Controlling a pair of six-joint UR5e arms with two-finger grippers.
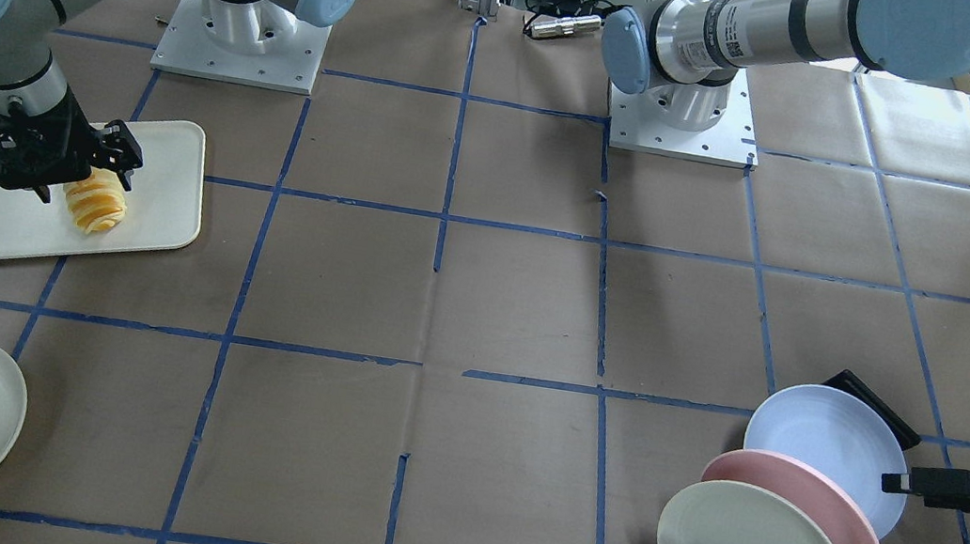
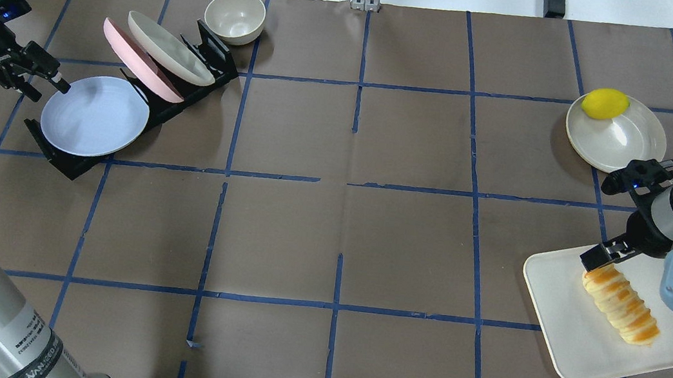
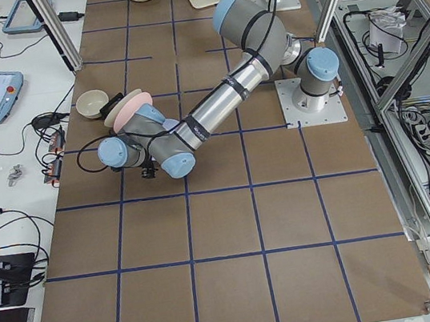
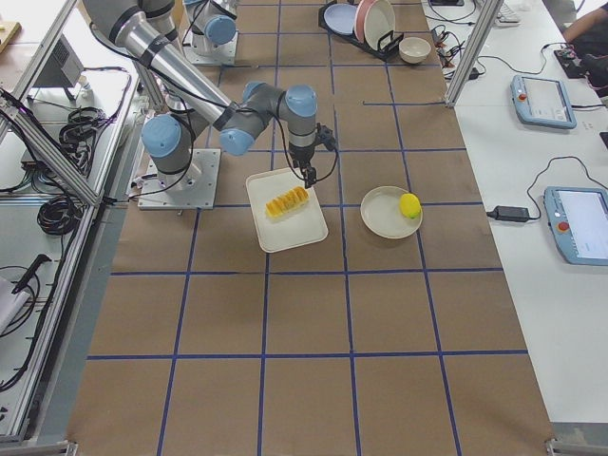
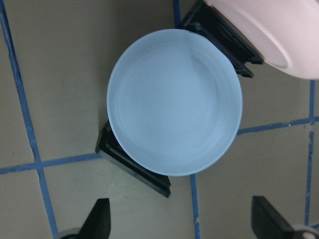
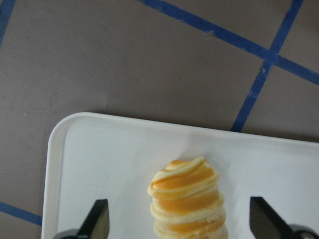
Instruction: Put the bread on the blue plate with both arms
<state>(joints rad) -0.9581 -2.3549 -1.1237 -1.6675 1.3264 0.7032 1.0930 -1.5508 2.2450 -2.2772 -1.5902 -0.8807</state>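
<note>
The bread (image 2: 620,304), an orange and cream striped roll, lies on a cream tray (image 2: 559,322) at the right. My right gripper (image 2: 607,254) hangs open just above the roll's far end. In the right wrist view its fingers (image 6: 97,221) stand wide on either side of the bread (image 6: 187,199) without touching it. The blue plate (image 2: 96,115) leans in the front slot of a black rack (image 2: 211,55) at the left. My left gripper (image 2: 33,71) is open and empty by the plate's left rim; the left wrist view looks straight down on the plate (image 5: 174,99).
A pink plate (image 2: 139,59) and a cream plate (image 2: 169,48) stand in the same rack behind the blue one. A cream bowl (image 2: 235,16) sits behind the rack. A lemon (image 2: 605,103) lies on a cream dish (image 2: 626,139) beyond the tray.
</note>
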